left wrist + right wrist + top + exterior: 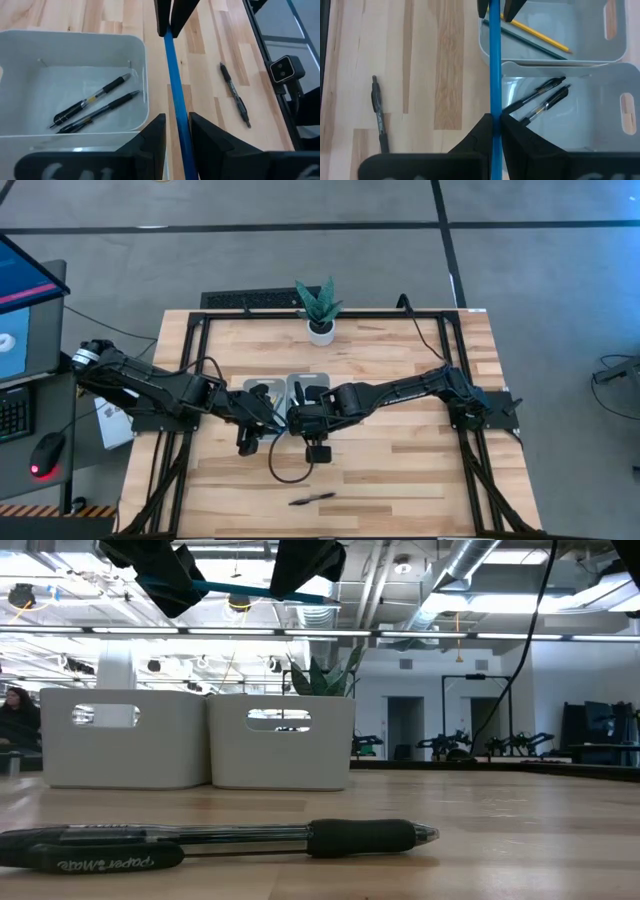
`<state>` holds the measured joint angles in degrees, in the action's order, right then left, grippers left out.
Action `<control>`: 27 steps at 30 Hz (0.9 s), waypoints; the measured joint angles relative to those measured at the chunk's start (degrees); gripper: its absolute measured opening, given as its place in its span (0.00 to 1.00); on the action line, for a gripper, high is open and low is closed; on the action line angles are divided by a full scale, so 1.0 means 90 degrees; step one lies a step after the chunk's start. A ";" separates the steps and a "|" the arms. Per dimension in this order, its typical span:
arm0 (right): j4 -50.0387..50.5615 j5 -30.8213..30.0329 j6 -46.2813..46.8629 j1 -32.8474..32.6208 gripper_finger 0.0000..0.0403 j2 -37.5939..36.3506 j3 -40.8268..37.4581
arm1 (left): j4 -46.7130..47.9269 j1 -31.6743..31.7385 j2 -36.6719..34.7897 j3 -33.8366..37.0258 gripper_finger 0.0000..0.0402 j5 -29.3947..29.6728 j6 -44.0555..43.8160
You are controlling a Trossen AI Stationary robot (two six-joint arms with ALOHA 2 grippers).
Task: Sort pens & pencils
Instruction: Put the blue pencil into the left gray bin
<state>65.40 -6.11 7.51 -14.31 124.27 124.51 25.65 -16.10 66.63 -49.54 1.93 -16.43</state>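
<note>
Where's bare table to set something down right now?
Open wood lies between the potted plant and the two trays, and at the table's far right. Crowded: both tools, left tool and right tool, meet at the blue pencil by the trays; a pen lies in front.

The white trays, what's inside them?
One white tray holds two black pens. The other tray holds a yellow pencil and a dark green pencil. The held blue pencil hides a strip.

Your left arm reaches from the worktop's left edge toward its middle, and your right arm comes from the right edge to meet it. The left gripper (176,137) and the right gripper (495,131) face each other, raised above the worktop. The right one is closed on one end of the blue pencil (495,60); the left one is still slightly open around the other.
</note>
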 joint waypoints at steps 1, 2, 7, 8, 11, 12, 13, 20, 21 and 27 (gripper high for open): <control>-0.0010 0.0001 0.0000 0.0000 0.13 0.0000 0.0000 | 0.0005 0.0000 0.0000 0.0000 0.18 0.0000 0.0056; -0.0021 0.0000 0.0000 0.0004 0.13 0.0000 0.0000 | 0.0013 0.0000 0.0000 0.0000 0.18 0.0000 0.0085; -0.0038 0.0000 0.0000 0.0022 0.13 0.0000 0.0000 | 0.0053 0.0000 0.0001 0.0000 0.14 -0.0002 0.0076; -0.0038 0.0000 0.0002 0.0022 0.13 0.0000 0.0000 | 0.0056 0.0000 0.0001 0.0000 0.12 -0.0004 0.0074; -0.0038 0.0005 0.0010 0.0024 0.13 0.0000 0.0000 | 0.0081 0.0001 0.0001 0.0001 0.04 -0.0031 0.0074; -0.0037 0.0001 0.0015 0.0023 0.13 0.0000 0.0000 | 0.0087 0.0007 0.0002 0.0002 0.03 -0.0066 0.0075; -0.0036 0.0000 0.0015 0.0022 0.13 0.0000 0.0000 | 0.0085 0.0007 0.0002 0.0002 0.03 -0.0075 0.0073; -0.0040 0.0007 0.0010 0.0023 0.13 0.0000 0.0000 | 0.0081 0.0002 0.0002 0.0002 0.04 -0.0093 0.0083; -0.0039 0.0005 0.0012 0.0022 0.13 0.0000 0.0000 | 0.0081 0.0002 0.0002 0.0002 0.03 -0.0095 0.0082; -0.0041 0.0007 0.0005 0.0022 0.13 0.0000 0.0000 | 0.0080 0.0002 0.0002 0.0002 0.04 -0.0111 0.0082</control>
<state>65.04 -6.04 7.55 -14.11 124.27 124.51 26.37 -16.08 66.65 -49.52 0.94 -15.69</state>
